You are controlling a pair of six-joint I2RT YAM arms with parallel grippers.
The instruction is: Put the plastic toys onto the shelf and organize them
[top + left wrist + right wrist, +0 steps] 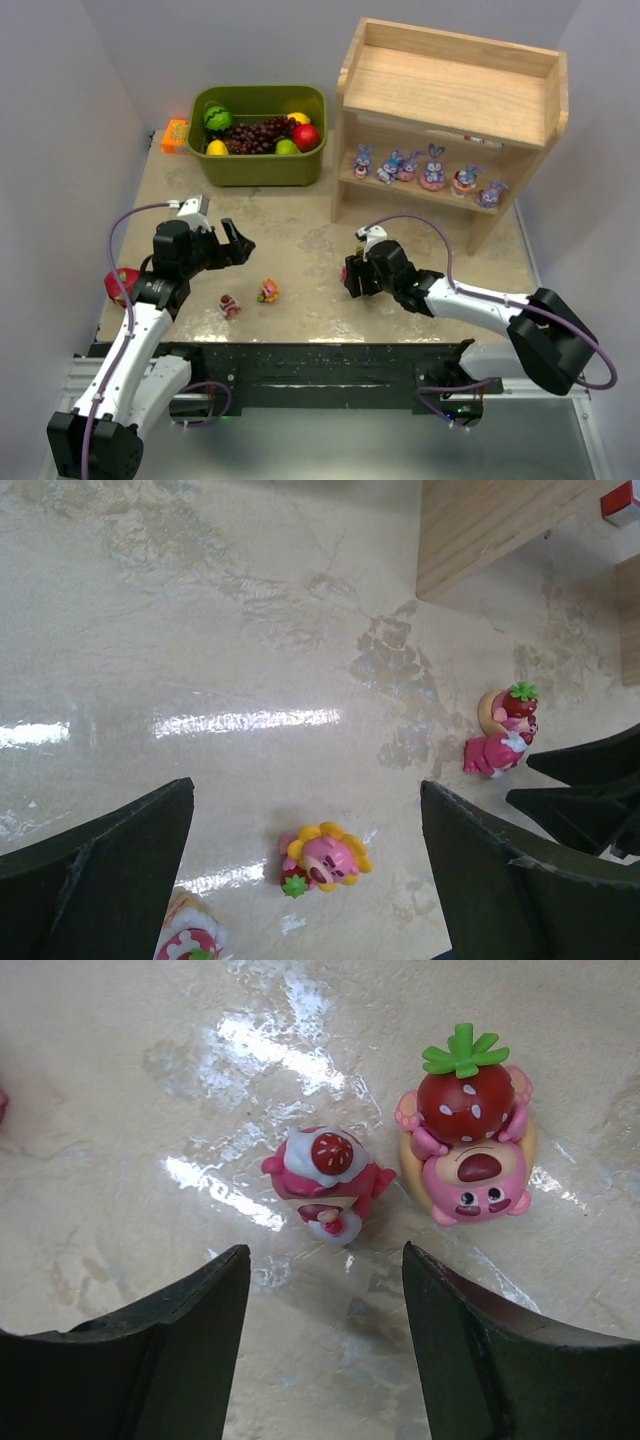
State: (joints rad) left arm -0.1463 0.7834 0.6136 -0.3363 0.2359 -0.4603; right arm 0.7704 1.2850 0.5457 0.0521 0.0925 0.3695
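Left tool (308, 800): jaws spread wide, released, holding nothing and touching nothing. In its wrist view a flower-topped bear (325, 855) lies on the tabletop (200, 630) between the two fingers, clear of both. A second pink toy (190, 940) is partly visible at the lower edge.

Right tool (325, 1260): jaws spread, released, empty. Just ahead of its fingertips a cherry-topped bear (328, 1185) and a strawberry-topped bear (468, 1150) sit side by side on the tabletop. Neither is in contact with a finger.

Shelf (450, 100): stands at the far right of the tabletop. Six bunnies (433, 170) are lined up in a row on its lower tier. The four bears noted above are all on the tabletop, in front of the shelf.
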